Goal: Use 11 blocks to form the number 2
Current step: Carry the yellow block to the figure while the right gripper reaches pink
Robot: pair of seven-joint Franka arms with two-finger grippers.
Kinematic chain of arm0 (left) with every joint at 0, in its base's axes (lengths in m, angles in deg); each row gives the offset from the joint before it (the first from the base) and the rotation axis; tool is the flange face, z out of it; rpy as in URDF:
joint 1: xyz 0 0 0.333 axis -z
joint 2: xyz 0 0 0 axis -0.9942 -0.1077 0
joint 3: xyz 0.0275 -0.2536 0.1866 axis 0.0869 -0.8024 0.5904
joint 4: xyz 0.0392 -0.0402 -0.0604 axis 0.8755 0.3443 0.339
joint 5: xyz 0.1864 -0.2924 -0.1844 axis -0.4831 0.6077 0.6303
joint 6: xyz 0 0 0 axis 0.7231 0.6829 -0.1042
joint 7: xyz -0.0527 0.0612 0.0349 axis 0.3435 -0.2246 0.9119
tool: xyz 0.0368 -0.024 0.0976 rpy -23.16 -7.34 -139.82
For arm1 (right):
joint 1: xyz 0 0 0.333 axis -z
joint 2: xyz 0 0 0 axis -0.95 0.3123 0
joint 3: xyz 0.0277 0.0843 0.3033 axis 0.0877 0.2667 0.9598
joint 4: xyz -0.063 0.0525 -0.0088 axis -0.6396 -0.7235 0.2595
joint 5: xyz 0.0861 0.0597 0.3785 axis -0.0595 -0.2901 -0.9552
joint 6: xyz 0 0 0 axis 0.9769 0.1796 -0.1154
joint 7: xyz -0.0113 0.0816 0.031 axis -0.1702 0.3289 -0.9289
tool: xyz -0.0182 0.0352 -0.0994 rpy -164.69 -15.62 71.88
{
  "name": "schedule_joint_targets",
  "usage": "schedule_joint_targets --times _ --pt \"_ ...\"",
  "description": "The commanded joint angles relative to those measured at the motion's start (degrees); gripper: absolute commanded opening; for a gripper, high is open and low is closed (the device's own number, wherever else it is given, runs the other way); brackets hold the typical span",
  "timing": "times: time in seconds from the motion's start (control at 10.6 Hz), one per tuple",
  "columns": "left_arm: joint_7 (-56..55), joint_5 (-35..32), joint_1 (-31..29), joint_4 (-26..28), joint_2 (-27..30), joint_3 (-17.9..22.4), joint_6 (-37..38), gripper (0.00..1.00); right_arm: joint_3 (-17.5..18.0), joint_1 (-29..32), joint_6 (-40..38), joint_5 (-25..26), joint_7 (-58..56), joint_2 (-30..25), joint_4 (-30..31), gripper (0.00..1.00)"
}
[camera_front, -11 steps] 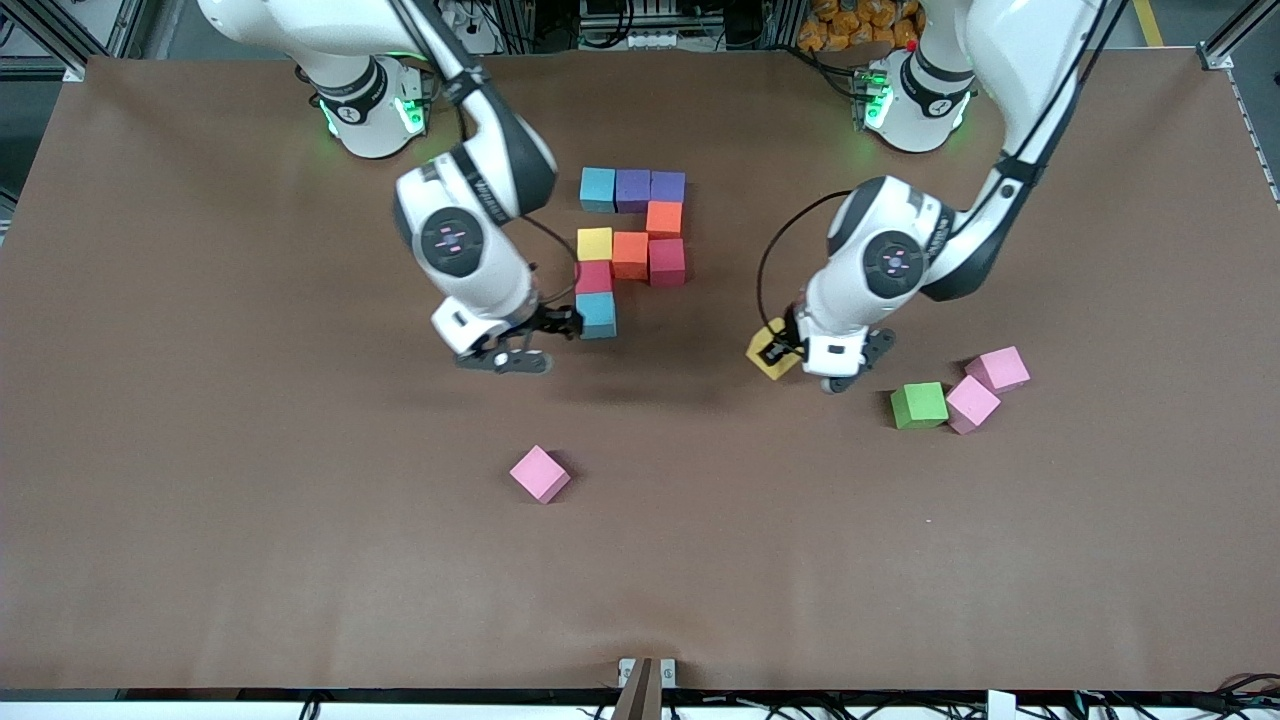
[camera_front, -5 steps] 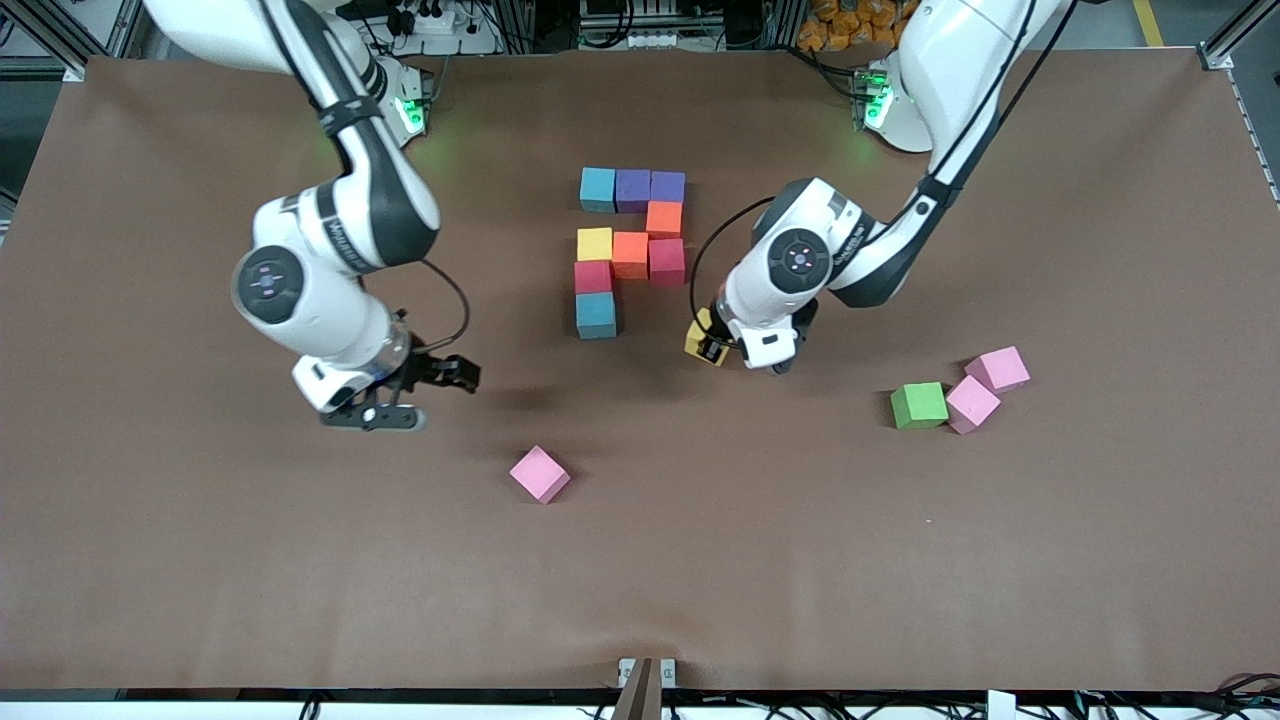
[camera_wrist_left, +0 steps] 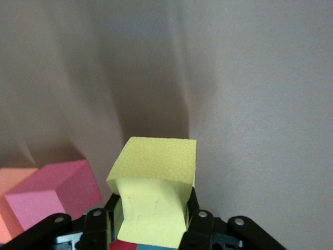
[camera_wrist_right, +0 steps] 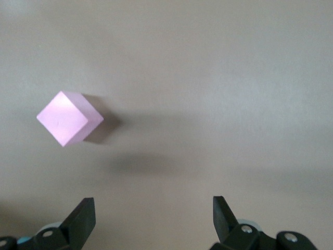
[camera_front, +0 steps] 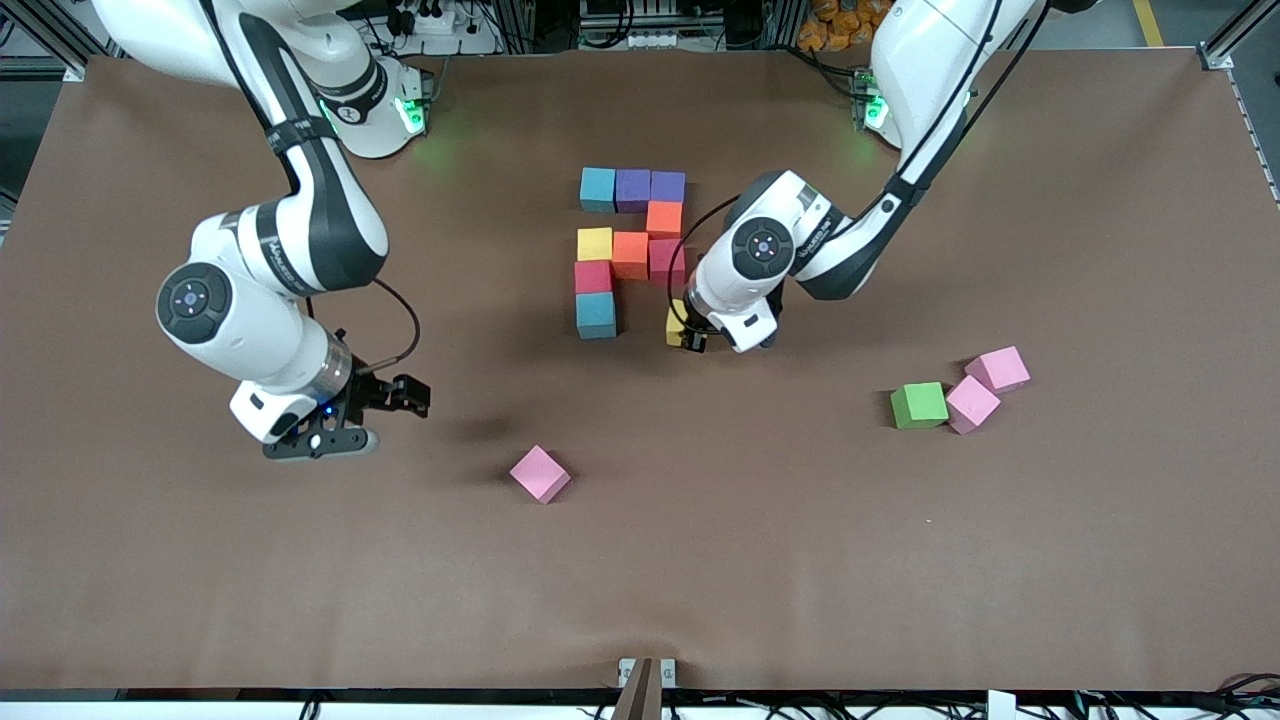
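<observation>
Front view: nine-block figure [camera_front: 628,250] at table centre, unfinished, its lowest piece a blue block [camera_front: 596,315] with the bottom row not yet laid. Left gripper [camera_front: 687,335] just beside that blue block, at its 3 o'clock, clamped on a yellow block [camera_front: 676,324] held low over the table. Open slot beside the blue block at 9 o'clock from the yellow block, so likely a short shift toward the figure, then a set-down. Green block [camera_front: 919,405] well off at 4 o'clock, touching one of two pink blocks. Right gripper [camera_front: 385,398] empty, moving over bare table toward the right arm's end. Left wrist view: yellow block squeezed between both fingers [camera_wrist_left: 197,229], red block [camera_wrist_left: 52,195] close by. Right wrist view: fingers [camera_wrist_right: 83,219] spread wide, nothing between, lone pink block [camera_wrist_right: 69,117] ahead.
</observation>
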Motion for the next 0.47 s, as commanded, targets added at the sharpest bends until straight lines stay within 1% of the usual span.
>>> schedule_joint_targets --times 0.0,0.19,0.38 --pt "-4.16 0.91 0.62 -0.65 -0.70 0.47 -3.20 0.41 1.30 0.79 -0.95 1.27 -1.87 8.42 -10.78 1.00" --pt "-5.92 1.00 0.71 -0.39 -1.22 0.39 -5.41 0.41 1.30 0.18 -0.25 1.19 -7.48 11.50 -14.05 1.00" --pt "-7.86 0.92 1.50 -0.39 -1.58 0.39 -7.43 0.41 2.52 -0.18 -0.16 1.10 -7.59 13.88 -17.38 1.00"
